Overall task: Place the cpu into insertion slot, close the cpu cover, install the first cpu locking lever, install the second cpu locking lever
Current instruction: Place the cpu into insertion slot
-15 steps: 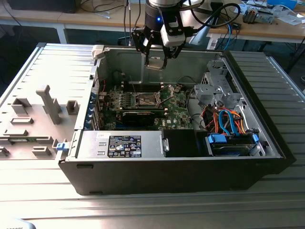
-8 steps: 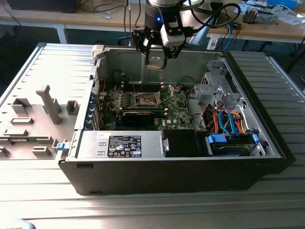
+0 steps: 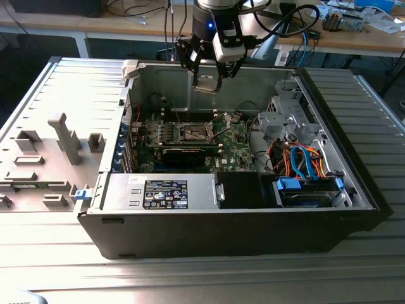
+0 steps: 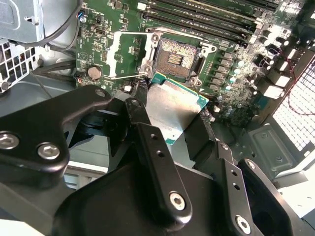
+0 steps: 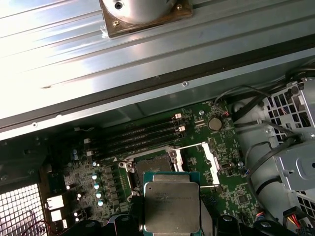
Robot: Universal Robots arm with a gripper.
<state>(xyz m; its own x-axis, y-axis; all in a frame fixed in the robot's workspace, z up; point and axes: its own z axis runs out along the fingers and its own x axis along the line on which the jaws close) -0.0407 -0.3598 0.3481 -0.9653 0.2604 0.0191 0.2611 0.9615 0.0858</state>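
- Exterior view: the tool (image 3: 207,81) is seen hanging above the open computer case (image 3: 221,234), which lies on a ribbed metal surface (image 3: 190,278). The cpu (image 3: 206,83) is clamped between its fingers.
- The cpu is held well above the green motherboard (image 3: 234,136), up near the rim of the case's back wall. It is apart from the insertion slot (image 3: 193,132) below.
- In the second wrist view, the black fingers (image 4: 140,115) are closed on two opposite edges of the cpu (image 4: 174,98), with its metal top facing the camera. The tool's (image 4: 171,110) own links cover the chip's near edge.
- In the same view, the insertion slot (image 4: 177,56) is seen uncovered with its dark centre bare. The cpu cover (image 4: 125,54) is swung open to one side of it.
- A thin wire rod (image 4: 125,77) beside the cover is possibly a locking lever, but this cannot be told for certain.
- In the first wrist view, the cpu (image 5: 171,206) overlaps the near part of the insertion slot (image 5: 147,169), so only the slot's far rim is visible. The cpu cover (image 5: 210,164) is seen open beside it.
- The chip's lower edge and the fingers are cut off at the frame border in the first wrist view.
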